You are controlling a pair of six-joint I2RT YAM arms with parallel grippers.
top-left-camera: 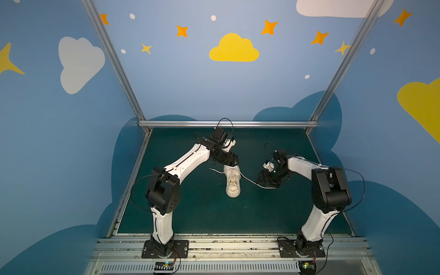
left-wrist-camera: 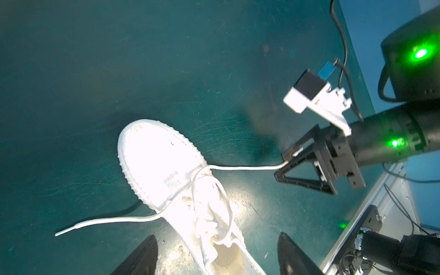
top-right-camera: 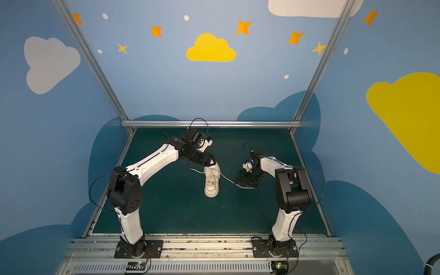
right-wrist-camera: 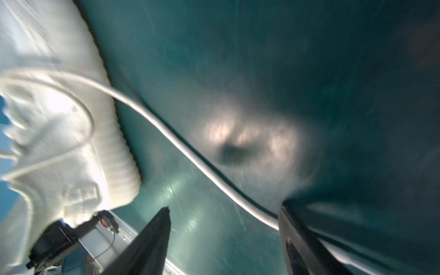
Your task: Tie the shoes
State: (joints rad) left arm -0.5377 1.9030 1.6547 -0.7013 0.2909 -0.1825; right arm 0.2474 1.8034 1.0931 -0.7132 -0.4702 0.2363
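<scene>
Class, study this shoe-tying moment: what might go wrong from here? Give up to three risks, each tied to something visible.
1. The right gripper is open and the right lace only runs past one finger, so closing may miss it.
2. The left gripper is open above the shoe; nothing pins it, so a lace tug might drag it.
3. The left lace lies loose on the mat, unheld.

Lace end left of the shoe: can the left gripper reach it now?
Probably yes: the left gripper hangs open over the shoe, and that lace end lies uncovered on the mat nearby.
</scene>
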